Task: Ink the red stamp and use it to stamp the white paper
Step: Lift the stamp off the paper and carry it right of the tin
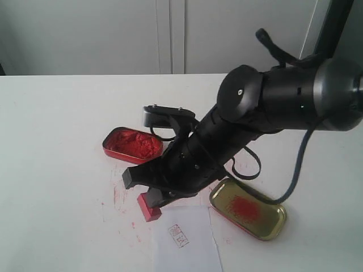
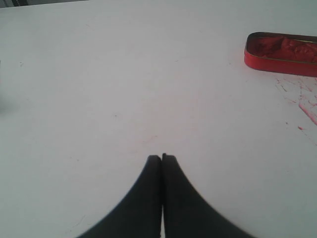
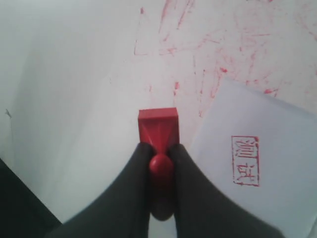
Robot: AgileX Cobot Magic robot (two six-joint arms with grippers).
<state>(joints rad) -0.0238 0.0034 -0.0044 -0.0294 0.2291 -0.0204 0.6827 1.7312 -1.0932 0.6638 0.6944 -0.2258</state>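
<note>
The right hand (image 3: pixel 161 148) grips the red stamp (image 3: pixel 158 120) at its knob. The stamp is likely rigid, light, slick plastic. The left hand (image 2: pixel 161 157) is closed and empty.

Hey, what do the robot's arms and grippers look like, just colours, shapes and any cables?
The one arm seen from outside is black all over, built of thick rounded segments with a big round joint cap. A black cable loops loosely beside it. The left gripper and right gripper have matte black fingers that curve inward and taper to blunt tips. No markings show.
</note>
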